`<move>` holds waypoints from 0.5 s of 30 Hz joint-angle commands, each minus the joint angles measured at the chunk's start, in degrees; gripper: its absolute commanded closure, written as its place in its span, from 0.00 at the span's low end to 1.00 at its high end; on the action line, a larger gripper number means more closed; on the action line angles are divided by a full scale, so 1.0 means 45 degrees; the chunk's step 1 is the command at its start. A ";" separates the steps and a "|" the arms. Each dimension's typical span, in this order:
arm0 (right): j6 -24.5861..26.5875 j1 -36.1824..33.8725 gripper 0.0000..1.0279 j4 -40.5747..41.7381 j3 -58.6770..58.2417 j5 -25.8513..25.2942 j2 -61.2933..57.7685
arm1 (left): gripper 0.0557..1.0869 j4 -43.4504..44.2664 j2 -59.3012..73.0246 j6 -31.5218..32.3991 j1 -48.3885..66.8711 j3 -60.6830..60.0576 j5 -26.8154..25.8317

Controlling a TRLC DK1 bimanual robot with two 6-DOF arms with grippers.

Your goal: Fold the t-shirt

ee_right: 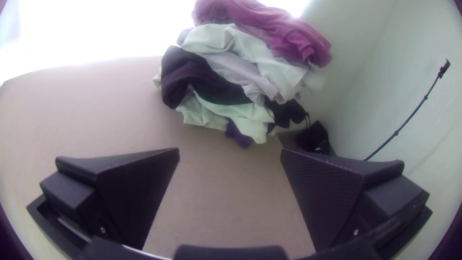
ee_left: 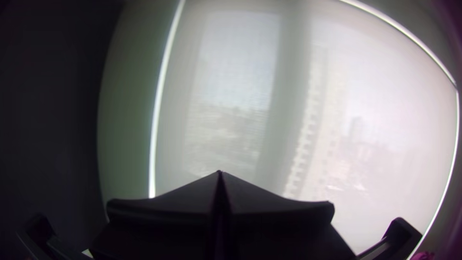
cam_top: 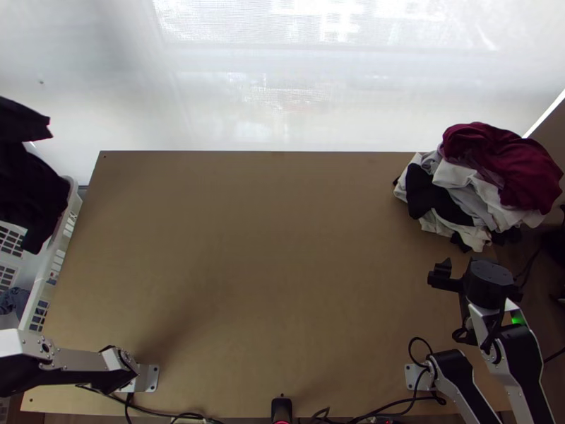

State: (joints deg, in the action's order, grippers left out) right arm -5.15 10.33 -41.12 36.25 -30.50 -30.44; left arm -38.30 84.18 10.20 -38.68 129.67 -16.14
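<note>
The left gripper [ee_left: 220, 174] is closed, nothing between its fingers. By the table's [cam_top: 282, 268] right side, the right gripper [cam_top: 487, 274] stands wide open, empty. Beyond, a bunched garment heap [cam_top: 462, 191], perhaps including the t-shirt, covers the far right corner.

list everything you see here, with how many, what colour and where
heaped cloth pile: one, mostly maroon, white, grey and black, table's far right corner
light wooden table: one, tan, centre
plastic lattice basket: one, white, beyond the table's left edge
bunched dark cloth: count unclear, near-black, over the basket
small cloth: one, blue-grey, in the basket
translucent window blind: one, pale, behind the table
thin pole: one, black, against the wall
cables: several, black, near edge
arms: two, silver-grey and black, lower left and lower right
left gripper: one, black, shut, before the blind
right gripper: one, black, open, short of the pile
</note>
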 commanded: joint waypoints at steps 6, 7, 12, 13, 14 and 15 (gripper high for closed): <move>-0.0087 -0.0107 0.05 0.0018 -0.0165 0.0001 0.0279 | 0.96 -0.0433 -0.1363 -0.1055 0.9376 -0.1100 0.1204; -0.0087 -0.0127 0.05 0.0018 -0.0165 0.0001 0.0279 | 0.96 -0.0570 -0.1344 -0.1055 1.0372 -0.1237 0.1517; -0.0067 -0.0303 0.05 0.0076 -0.0126 -0.0019 0.0260 | 0.96 -0.1058 -0.1149 -0.0821 1.5020 -0.2565 0.2708; -0.0067 -0.0361 0.05 0.0096 -0.0126 -0.0019 0.0260 | 0.96 -0.1058 -0.1090 -0.0821 1.5919 -0.2916 0.3138; -0.0067 -0.0420 0.05 0.0115 -0.0126 -0.0019 0.0260 | 0.96 -0.1039 -0.0992 -0.0762 1.6681 -0.3268 0.3294; -0.0067 -0.0518 0.05 0.0115 -0.0126 -0.0019 0.0260 | 0.96 -0.0980 -0.0875 -0.0703 1.7306 -0.3600 0.3411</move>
State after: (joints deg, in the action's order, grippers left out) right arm -5.54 9.32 -41.01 35.62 -30.55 -29.32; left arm -41.63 79.07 6.20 14.92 120.97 -6.57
